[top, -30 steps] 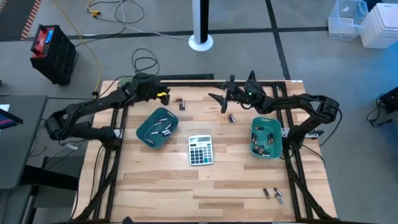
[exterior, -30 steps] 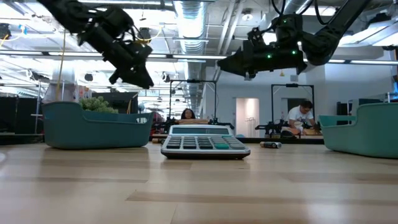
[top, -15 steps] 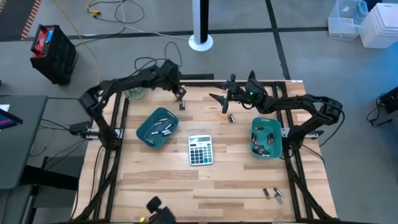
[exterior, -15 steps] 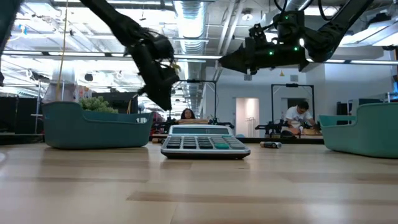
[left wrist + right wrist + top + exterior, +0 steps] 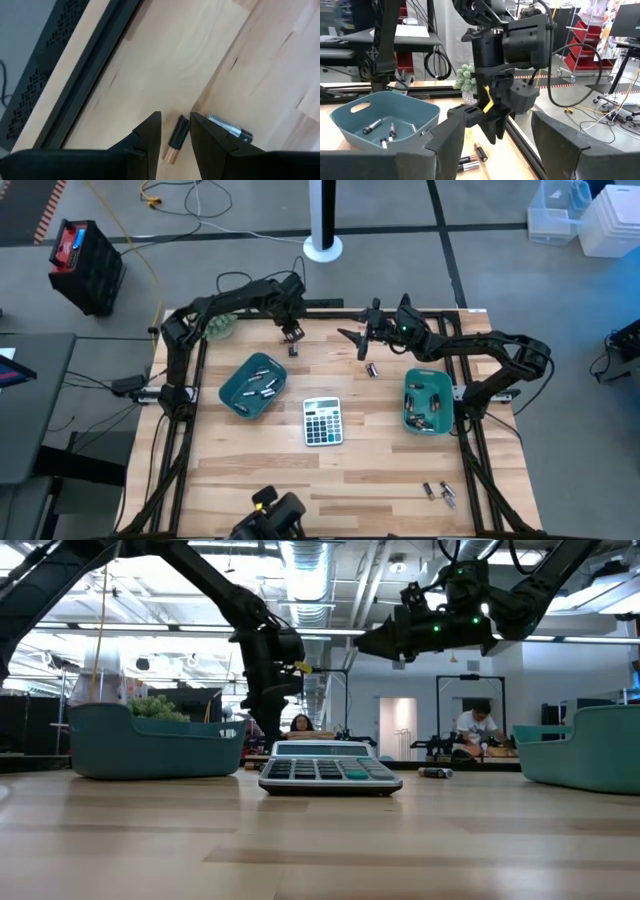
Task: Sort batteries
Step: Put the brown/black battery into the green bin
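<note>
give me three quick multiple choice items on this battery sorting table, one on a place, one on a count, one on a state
1. Where is the calculator?
A. between the two trays
B. inside the left tray
C. off the table

2. How many teal trays are on the table?
A. one
B. two
C. four

3. How do the right gripper's fingers stand?
A. spread open, empty
B. shut on a tray
C. gripping the calculator

Answers:
1. A, it lies between the left tray and the right tray.
2. B, the high view shows those two only.
3. A, the right wrist view shows empty space between them.
</note>
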